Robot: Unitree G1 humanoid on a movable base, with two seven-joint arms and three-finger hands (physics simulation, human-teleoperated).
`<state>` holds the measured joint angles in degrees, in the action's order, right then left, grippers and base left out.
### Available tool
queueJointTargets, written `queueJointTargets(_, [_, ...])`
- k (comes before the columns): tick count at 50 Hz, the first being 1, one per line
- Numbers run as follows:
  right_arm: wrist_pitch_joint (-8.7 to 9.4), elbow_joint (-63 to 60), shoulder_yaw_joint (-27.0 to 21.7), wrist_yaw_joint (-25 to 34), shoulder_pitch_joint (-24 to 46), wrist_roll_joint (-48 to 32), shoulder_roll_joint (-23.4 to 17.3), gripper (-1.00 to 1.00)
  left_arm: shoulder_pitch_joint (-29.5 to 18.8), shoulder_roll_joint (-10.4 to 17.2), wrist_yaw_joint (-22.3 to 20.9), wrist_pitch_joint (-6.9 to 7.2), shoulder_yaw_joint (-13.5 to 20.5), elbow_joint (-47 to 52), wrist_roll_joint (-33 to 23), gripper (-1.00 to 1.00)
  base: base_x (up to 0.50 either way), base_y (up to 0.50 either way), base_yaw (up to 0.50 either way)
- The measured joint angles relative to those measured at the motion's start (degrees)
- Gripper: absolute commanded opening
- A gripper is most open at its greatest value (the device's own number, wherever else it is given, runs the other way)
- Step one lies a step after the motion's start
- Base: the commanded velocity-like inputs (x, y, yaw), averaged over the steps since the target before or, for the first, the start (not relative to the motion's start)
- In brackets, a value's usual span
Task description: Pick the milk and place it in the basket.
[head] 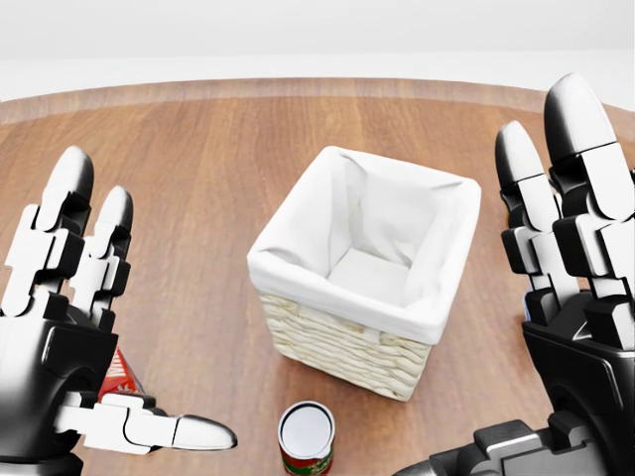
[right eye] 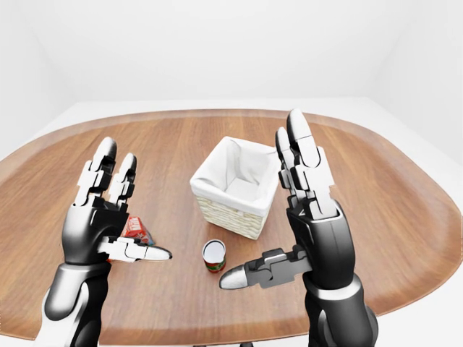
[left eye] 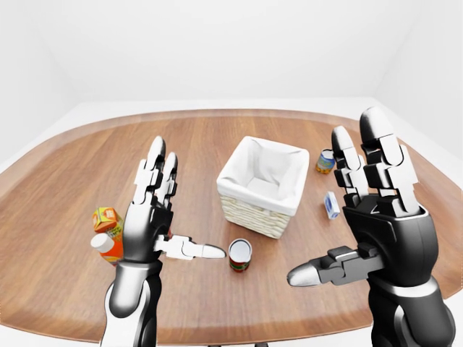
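Observation:
The milk carton (right eye: 136, 230), red with a white label, stands on the wooden table (head: 198, 178) left of the basket. My left hand (right eye: 134, 206) is raised in front of the carton and hides most of it. In the head view only a red sliver of the milk (head: 121, 373) shows under that left hand (head: 129, 327). The wicker basket (head: 337, 347) with its white cloth lining sits mid-table, with nothing inside it. My right hand (head: 516, 297) is held up to the right of the basket. Both hands are open, fingers spread, and hold nothing.
A red tin can (head: 306, 439) stands just below the basket in the head view. An orange carton (left eye: 107, 218) and an orange bottle (left eye: 107, 248) are to the left of my left hand. Another can (left eye: 325, 160) and a small white-blue tub (left eye: 331, 204) lie right of the basket.

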<state>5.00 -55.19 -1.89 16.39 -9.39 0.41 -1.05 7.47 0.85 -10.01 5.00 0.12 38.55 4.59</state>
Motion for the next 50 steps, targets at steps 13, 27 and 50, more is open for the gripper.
queueJointTargets(13, [0.00, -0.1, 0.2, 0.0, 0.0, -0.1, 0.0, 1.00, -0.5, 0.0, 0.6, 0.00, 0.0, -0.1, -0.3, 1.00, 0.36, 0.00, 0.00])
queueJointTargets(27, [0.00, 0.1, 0.2, 0.2, -0.5, 0.0, 0.0, 1.00, 0.4, -0.2, 0.7, 0.00, 0.1, -1.0, 0.1, 1.00, 0.36, 0.00, 0.00])
queueJointTargets(50, [-0.21, 1.5, -0.2, 0.3, -1.6, 0.9, 0.2, 1.00, -0.2, 1.8, -2.6, -1.76, 5.2, -5.9, -7.3, 1.00, 0.08, 0.00, 0.00])
